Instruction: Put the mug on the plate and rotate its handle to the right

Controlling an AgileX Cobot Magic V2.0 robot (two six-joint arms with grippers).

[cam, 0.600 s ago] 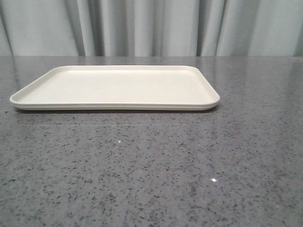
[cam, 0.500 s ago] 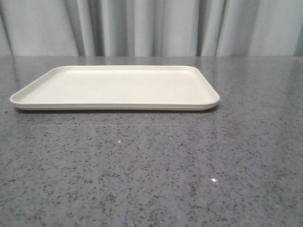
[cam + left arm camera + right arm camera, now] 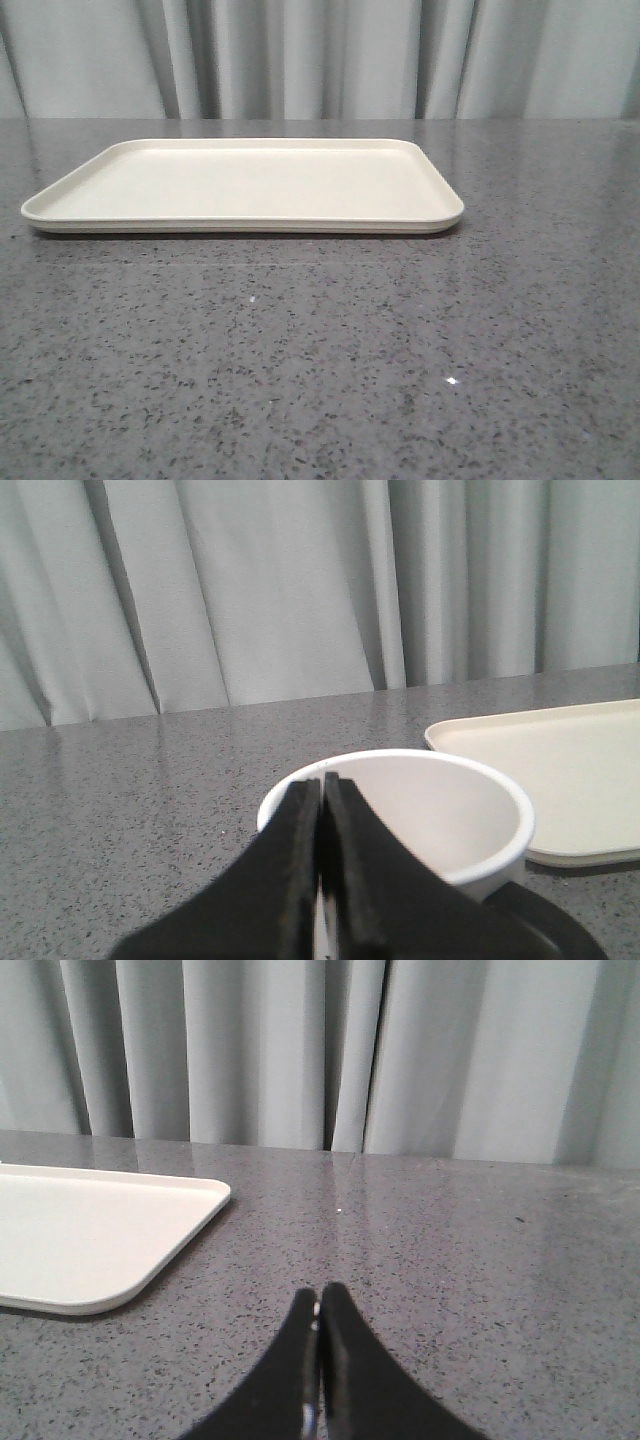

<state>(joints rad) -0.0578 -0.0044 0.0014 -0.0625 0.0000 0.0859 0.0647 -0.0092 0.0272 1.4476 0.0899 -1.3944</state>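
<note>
Left wrist view: left claw point(image 3: 322, 790) pressed together before the mug point(image 3: 440, 820); plate point(image 3: 560, 770) beyond, bare; placing undone.

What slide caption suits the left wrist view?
Left gripper shut in front of the mug, beside the empty plate.

left claw point(image 3: 322, 810): two matte black fingers, broad at the base, tapering to narrow tips with smooth curved outer edges
right claw point(image 3: 319, 1305): the same matte black, two tapered fingers with rounded tips; no markings visible
</note>
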